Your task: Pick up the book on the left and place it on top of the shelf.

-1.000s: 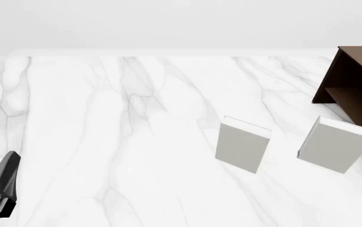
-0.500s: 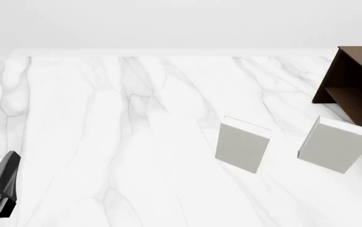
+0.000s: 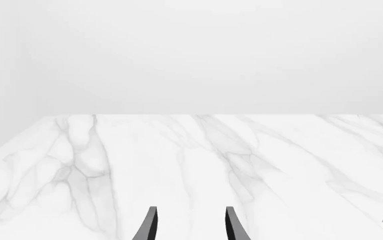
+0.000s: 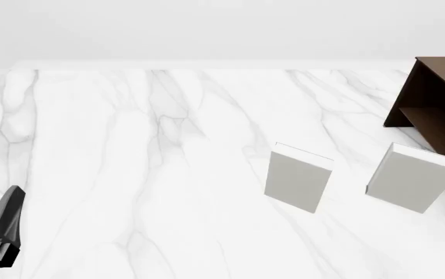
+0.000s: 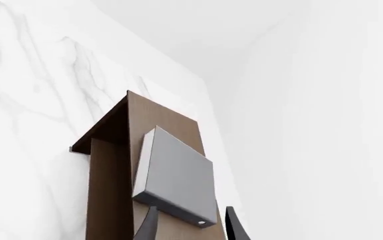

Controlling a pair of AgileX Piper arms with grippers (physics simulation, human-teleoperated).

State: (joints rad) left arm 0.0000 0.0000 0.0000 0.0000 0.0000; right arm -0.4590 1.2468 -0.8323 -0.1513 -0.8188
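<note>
While the book (image 5: 175,177) lies on the shelf (image 5: 171,125) top near its edge, the right gripper (image 5: 190,225) is parted, empty; the left gripper (image 3: 190,225) likewise.

You find no readable text, label, brand, number or sign anywhere. The two grey books (image 4: 298,177) (image 4: 410,177) on the table (image 4: 129,145) show blank covers, the book (image 5: 175,176) on the shelf (image 5: 115,165) is plain grey, and the shelf's wood carries no marking.
</note>
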